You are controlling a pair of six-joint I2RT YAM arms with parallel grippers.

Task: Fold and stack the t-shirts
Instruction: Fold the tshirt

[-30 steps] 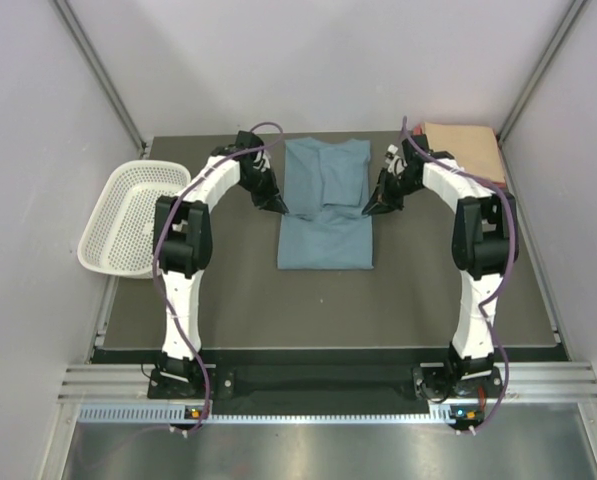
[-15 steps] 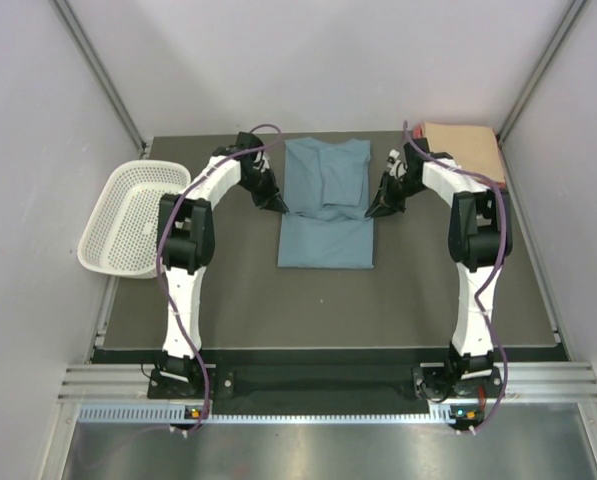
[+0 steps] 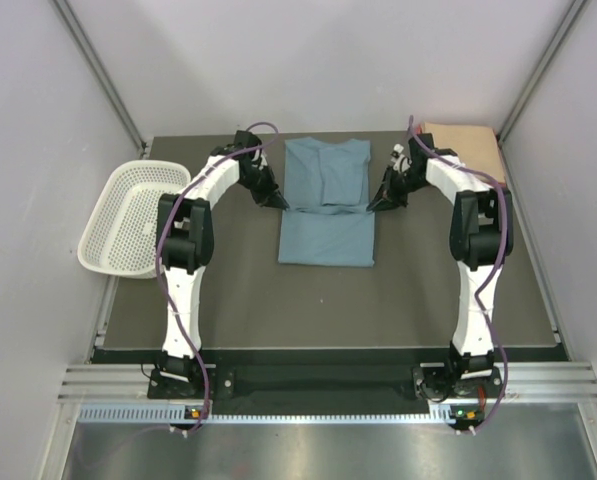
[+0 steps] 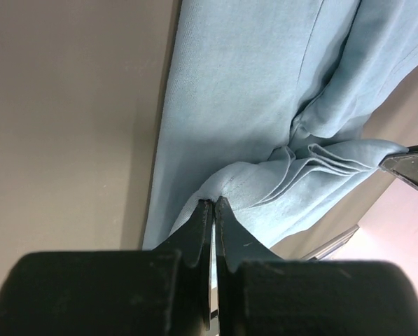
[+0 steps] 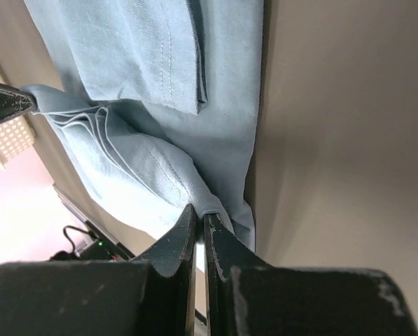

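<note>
The dusty blue-grey t-shirt (image 3: pixel 324 230) lies flat mid-table, its near part doubled over into a raised fold (image 3: pixel 326 180). My left gripper (image 3: pixel 281 205) is shut on the left end of that fold, and cloth bunches at its tips (image 4: pixel 213 201). My right gripper (image 3: pixel 375 205) is shut on the right end, pinching cloth (image 5: pixel 200 210). Between them the fold hangs in pleats (image 4: pixel 335 157) just above the lower layer (image 5: pixel 223 126). A peach t-shirt (image 3: pixel 468 145) lies folded at the back right corner, partly behind the right arm.
A white mesh basket (image 3: pixel 128 215) sits off the table's left edge, tilted. The dark table mat (image 3: pixel 318 300) stretches toward the arm bases. Grey walls close in the back and both sides.
Both grippers have shifted slightly toward the far side, carrying the pinched fold with them. The fold's near edge now sits a little farther back on the shirt.
</note>
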